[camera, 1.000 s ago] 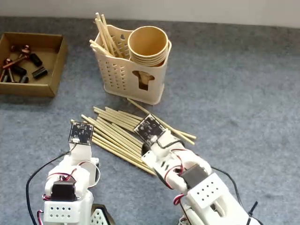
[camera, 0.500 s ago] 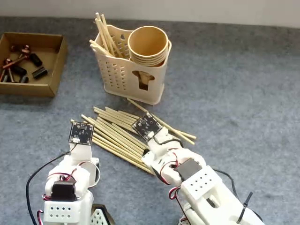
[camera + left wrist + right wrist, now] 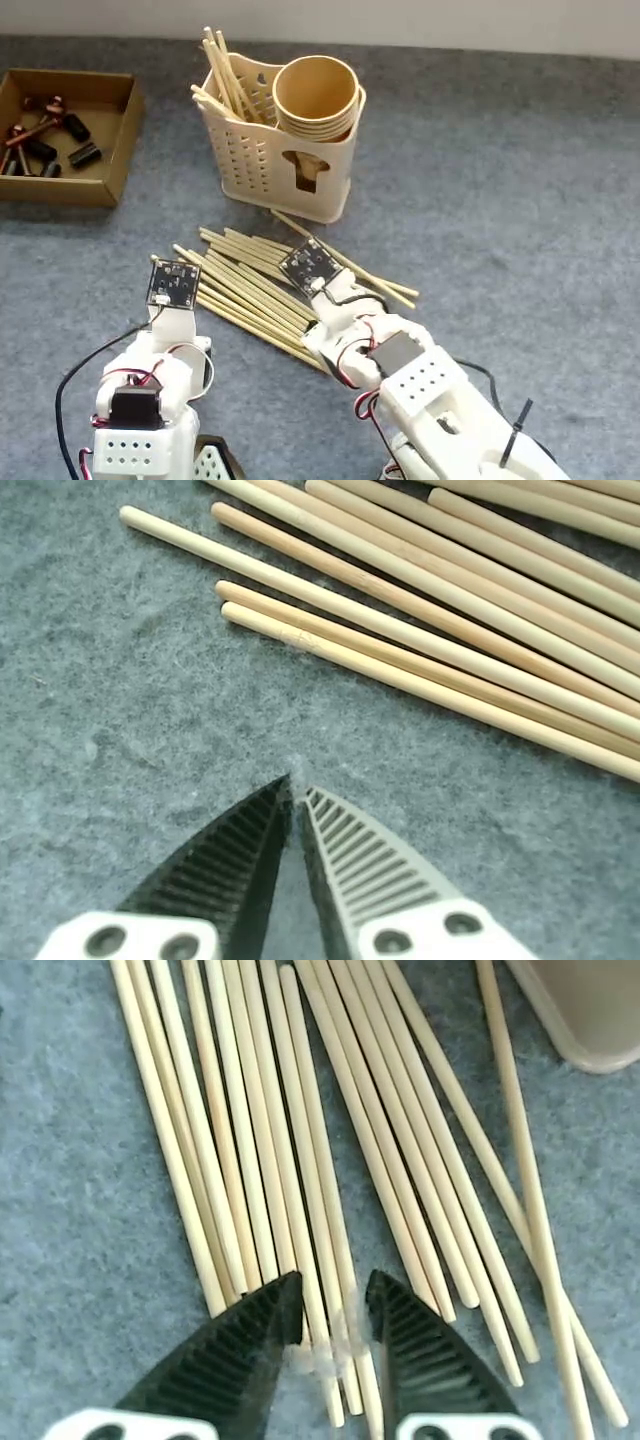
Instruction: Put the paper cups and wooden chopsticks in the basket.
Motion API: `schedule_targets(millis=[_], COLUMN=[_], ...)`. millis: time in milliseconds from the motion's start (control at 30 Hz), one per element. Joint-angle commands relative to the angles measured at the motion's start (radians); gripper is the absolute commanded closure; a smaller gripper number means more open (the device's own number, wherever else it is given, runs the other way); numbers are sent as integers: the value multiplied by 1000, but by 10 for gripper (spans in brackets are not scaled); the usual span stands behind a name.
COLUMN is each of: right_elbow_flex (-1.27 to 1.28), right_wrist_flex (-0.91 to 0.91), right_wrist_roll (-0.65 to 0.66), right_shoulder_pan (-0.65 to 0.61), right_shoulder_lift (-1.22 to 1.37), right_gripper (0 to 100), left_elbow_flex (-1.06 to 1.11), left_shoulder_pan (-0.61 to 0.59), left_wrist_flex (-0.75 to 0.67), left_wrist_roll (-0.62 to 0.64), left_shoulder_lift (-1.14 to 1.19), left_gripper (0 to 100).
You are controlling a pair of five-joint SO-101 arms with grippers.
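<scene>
Cream slotted basket (image 3: pixel 250 160); tan paper cups (image 3: pixel 316 95); pale wooden chopsticks (image 3: pixel 240 280); grey table (image 3: pixel 520 220); brown box (image 3: pixel 122 135).

In the basket (image 3: pixel 255 165) paper cups (image 3: pixel 316 95) right of standing chopsticks (image 3: pixel 225 75), loose chopsticks (image 3: pixel 250 280) on the table (image 3: pixel 500 200) before it, box (image 3: pixel 55 190) well left

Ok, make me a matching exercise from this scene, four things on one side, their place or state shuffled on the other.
1. paper cups
2. loose chopsticks
3. left end effector
4. right end effector

A. open, astride a few chopsticks
B. stacked in the basket
C. shut, over bare grey felt
D. lying flat on the grey felt

Pairs: 1-B, 2-D, 3-C, 4-A
</scene>
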Motion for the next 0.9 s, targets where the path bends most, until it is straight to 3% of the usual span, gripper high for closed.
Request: schedule_targets(millis=[0,600,867], right_elbow_flex=[-38,-38,-130], right_wrist_flex=[4,8,137], right_wrist_roll=[-5,-3,-5], right_shoulder_pan=[-8,-10,-10], right_shoulder_lift=[4,5,7], right_gripper=[885,885,885], left_elbow_flex=[19,19,19], left_shoulder_pan=[18,18,18], left_wrist_flex=[8,8,8], left_wrist_roll=[-3,-3,-3], left_shoulder_lift=[-4,-4,-4], left_gripper=[994,994,994])
